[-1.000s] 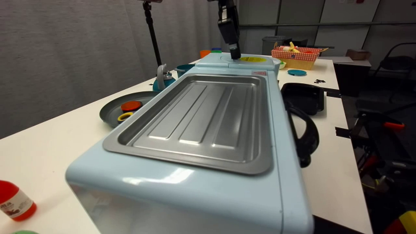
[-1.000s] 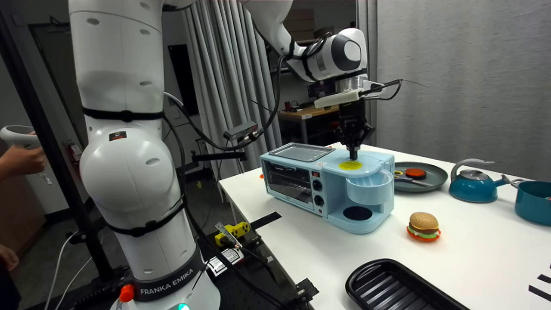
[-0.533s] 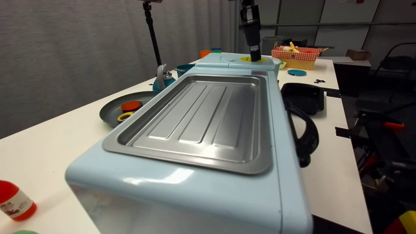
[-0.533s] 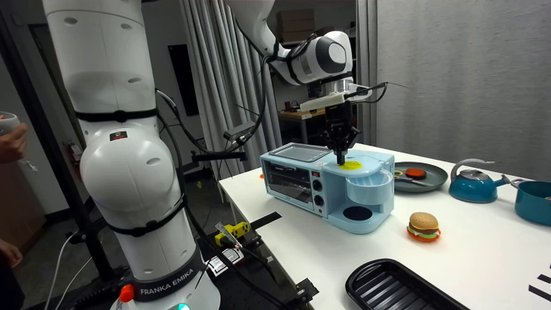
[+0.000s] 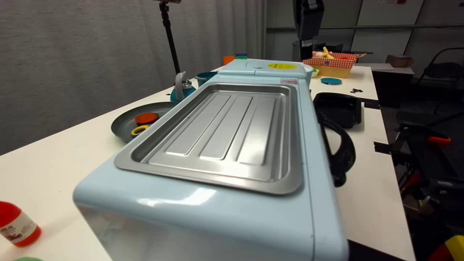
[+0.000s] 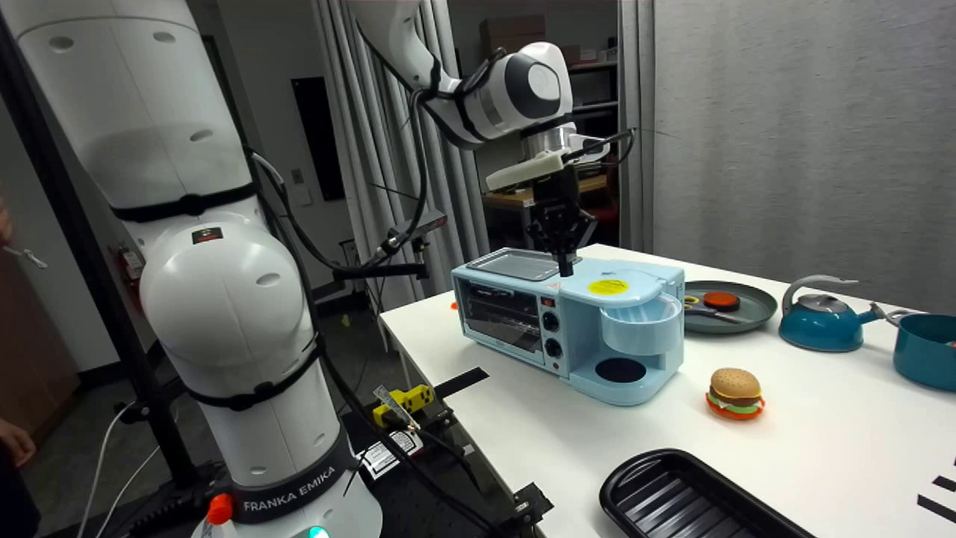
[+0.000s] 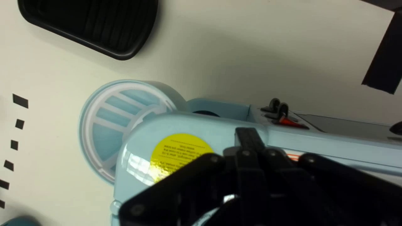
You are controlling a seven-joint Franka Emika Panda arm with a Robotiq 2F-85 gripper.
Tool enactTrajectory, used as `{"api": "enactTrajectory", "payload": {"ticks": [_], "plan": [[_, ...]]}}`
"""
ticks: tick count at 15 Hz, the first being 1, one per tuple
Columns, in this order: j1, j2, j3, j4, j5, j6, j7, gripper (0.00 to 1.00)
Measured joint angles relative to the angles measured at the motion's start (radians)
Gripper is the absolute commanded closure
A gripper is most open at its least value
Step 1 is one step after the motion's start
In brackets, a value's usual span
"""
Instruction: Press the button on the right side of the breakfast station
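Wrist view shows our gripper (image 7: 250, 138), jaws together and empty, between the yellow label (image 7: 179, 154) and the red switch (image 7: 291, 122); in both exterior views it has risen and moved towards the front of the breakfast station (image 6: 579, 329) on the white table (image 6: 821, 456). We judge it shifting aim towards that switch, perhaps the button, no press under way.

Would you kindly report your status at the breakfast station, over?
Fingers shut, hovering near top of breakfast station. Red switch, possible target, untouched. Dark knobs directly below it, possible snag.
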Motion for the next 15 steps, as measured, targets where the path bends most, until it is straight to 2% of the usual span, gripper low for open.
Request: {"api": "enactTrajectory", "payload": {"ticks": [4, 5, 7, 15], "plan": [[0.003, -0.097, 0.019, -0.052, -0.026, 0.031, 0.0, 1.0], [0.003, -0.119, 0.023, -0.062, -0.031, 0.038, 0.0, 0.74], [0.003, -0.156, 0.03, -0.08, -0.035, 0.054, 0.0, 0.68], [0.004, -0.22, 0.048, -0.126, -0.091, 0.139, 0.0, 0.08]]}}
